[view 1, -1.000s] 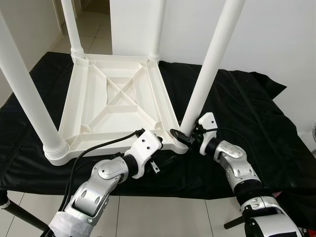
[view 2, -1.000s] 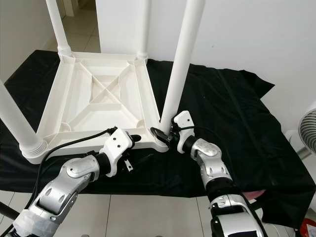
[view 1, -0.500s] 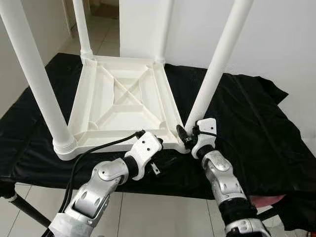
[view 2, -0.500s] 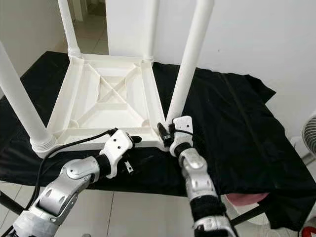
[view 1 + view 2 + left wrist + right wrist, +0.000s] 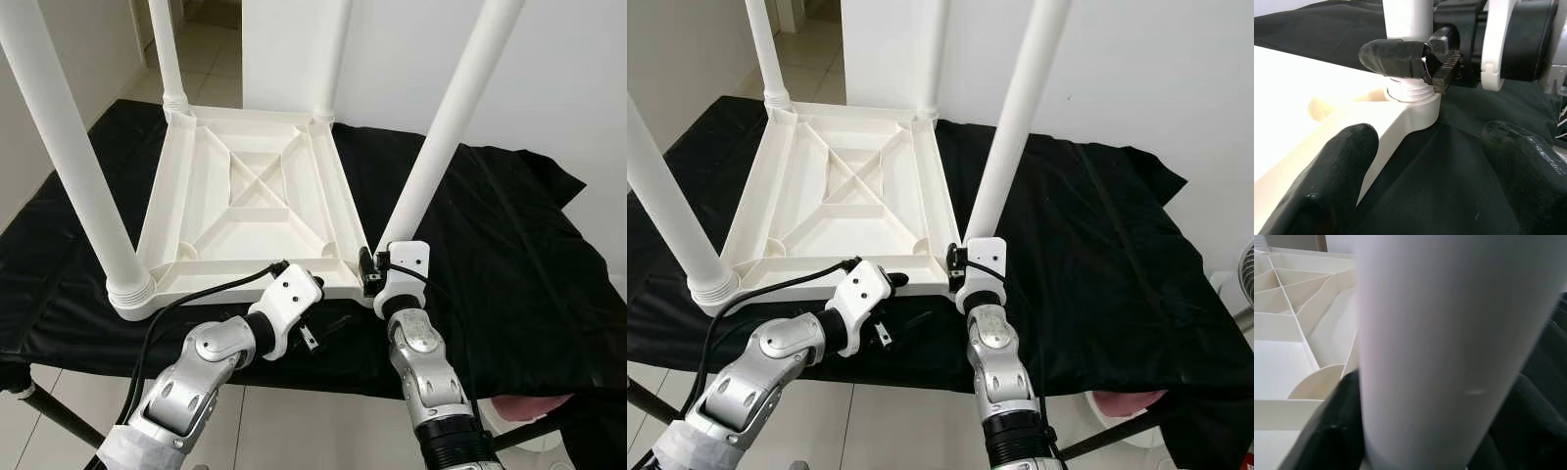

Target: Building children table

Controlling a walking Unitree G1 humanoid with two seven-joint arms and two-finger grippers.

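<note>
A black cloth (image 5: 509,255) is spread over the table, and the white children's table (image 5: 250,211) is laid on it upside down, its legs pointing up. The near right leg (image 5: 436,147) is clamped at its base by the right hand (image 5: 368,274). The left hand (image 5: 312,328) is held with fingers apart just before the tabletop's near edge.

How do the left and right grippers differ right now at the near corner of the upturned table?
The right gripper is clamped around the base of the near-right leg, while the left gripper grips nothing. Its fingers are spread open over the black cloth. Both sit by the same corner of the tabletop.
</note>
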